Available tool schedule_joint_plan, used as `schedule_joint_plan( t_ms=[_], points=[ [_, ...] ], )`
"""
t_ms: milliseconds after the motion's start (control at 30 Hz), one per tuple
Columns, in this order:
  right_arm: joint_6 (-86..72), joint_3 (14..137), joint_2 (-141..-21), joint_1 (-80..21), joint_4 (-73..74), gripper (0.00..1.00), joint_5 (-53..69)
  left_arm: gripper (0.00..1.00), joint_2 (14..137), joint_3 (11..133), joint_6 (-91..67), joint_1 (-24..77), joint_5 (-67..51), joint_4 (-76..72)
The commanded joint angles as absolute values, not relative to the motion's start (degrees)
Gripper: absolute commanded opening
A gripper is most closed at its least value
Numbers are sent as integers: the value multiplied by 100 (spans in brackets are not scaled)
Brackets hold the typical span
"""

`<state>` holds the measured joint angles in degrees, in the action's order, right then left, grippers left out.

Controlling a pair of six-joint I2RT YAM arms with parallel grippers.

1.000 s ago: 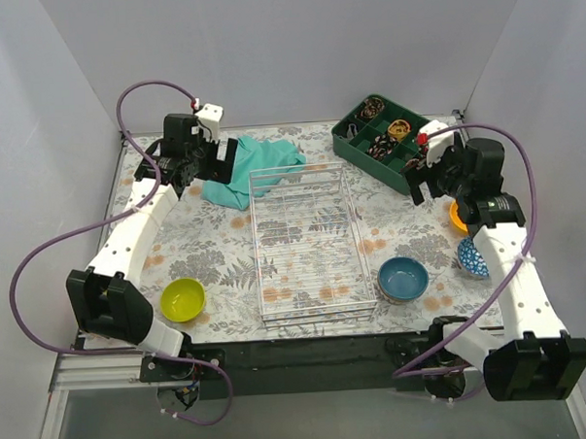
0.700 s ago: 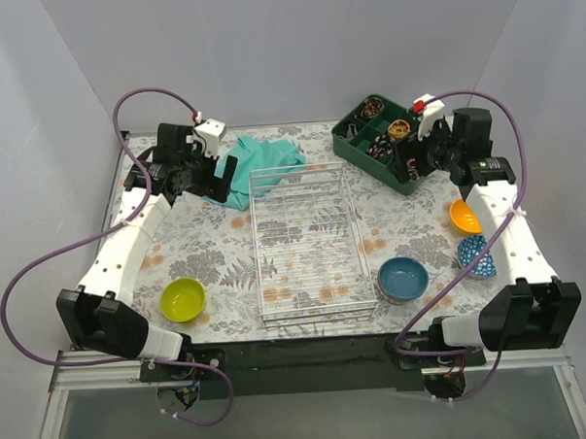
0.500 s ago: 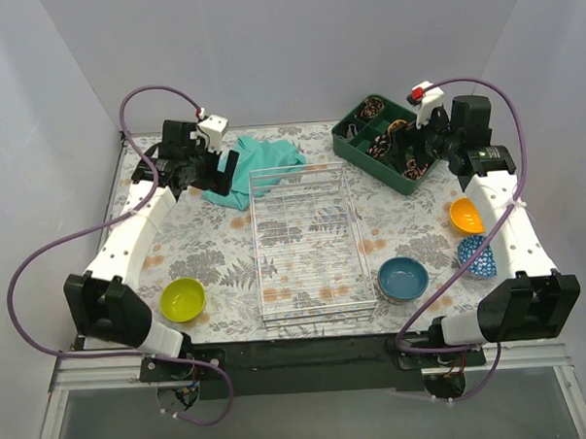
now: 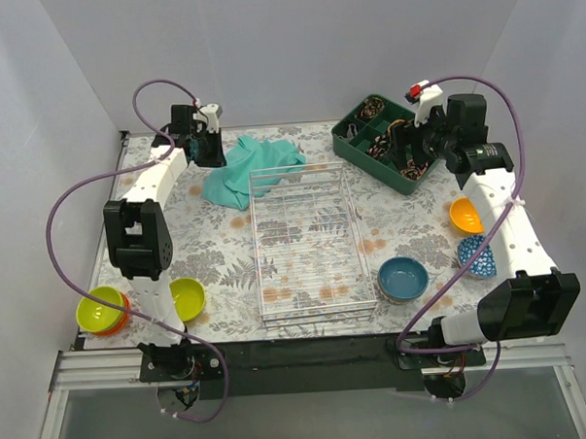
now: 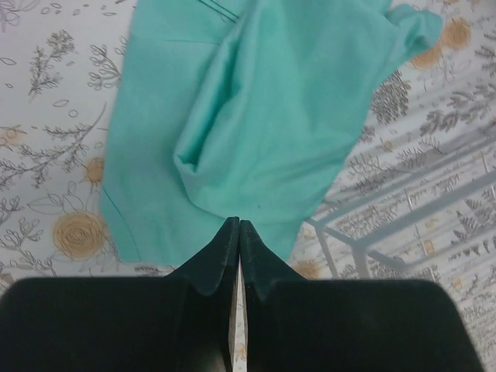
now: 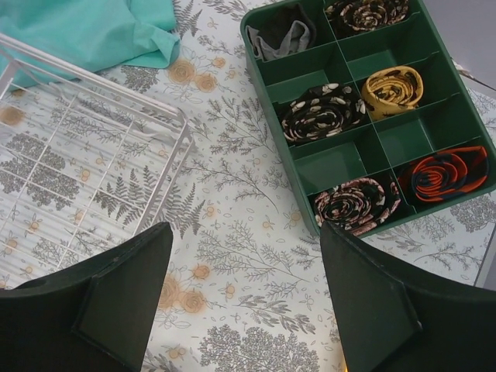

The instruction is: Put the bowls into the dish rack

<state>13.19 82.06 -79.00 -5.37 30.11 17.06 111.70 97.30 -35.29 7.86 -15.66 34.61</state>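
Top external view: rack [image 4: 312,243] sits mid-worktop [image 4: 216,247], long side running near to far. All bowls lie outside it.
- Blue bowl [image 4: 404,278]: just right of the rack's near-right corner.
- Green bowl [image 4: 187,298]: left of the near-left corner, apart from the wire.
- Orange bowl [image 4: 465,215] and patterned bowl [image 4: 475,257]: at the right edge, beside the right arm.
- Nested pair [image 4: 102,311], lime in orange: at the near-left edge.

Left claw [image 4: 215,150] is at the far left, by the cloth [image 4: 252,168], beyond and left of the rack's far-left corner. Right claw [image 4: 407,151] is over the tray [image 4: 362,129], beyond and right of the far-right corner. Neither is near a bowl.

Left wrist view: left claw [image 5: 239,232] is closed, fingers pressed tip to tip, gripping nothing. Its tips point at the cloth [image 5: 256,116]. A rack [image 5: 418,209] corner shows lower right.

Right wrist view: right claw [image 6: 244,240] is spread wide, only bare worktop between the fingers. Rack [image 6: 85,163] is at left, tray [image 6: 298,167] with rolled ties at right, a cloth [image 6: 85,27] corner upper left.
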Motion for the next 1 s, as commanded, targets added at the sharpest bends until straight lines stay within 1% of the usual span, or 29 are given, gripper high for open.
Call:
schedule_joint_plan(
  t_ms=[0,100,400,667,833,967],
  points=[
    [1160,8279,-7998,-554,2979,85,1529,0,11548,10169,-3849,598,-2249,3173],
    [1160,8358,-8138,-554,3032,84,1486,0,11951,10485,-3937,650,-2408,3182],
    [1160,8420,-8464,-554,3050,85,1459,0,12559,10960,-4016,923,-2171,3182],
    [1134,8464,-8517,-554,3059,85,1240,0,13235,11118,-4280,923,-907,3199],
    [1134,8420,-8534,-563,3059,85,1187,0,13438,11145,-4342,923,-511,3155],
    [1151,8429,-8569,-563,3059,85,1169,0,13403,11004,-4351,809,130,3085]
  ],
)
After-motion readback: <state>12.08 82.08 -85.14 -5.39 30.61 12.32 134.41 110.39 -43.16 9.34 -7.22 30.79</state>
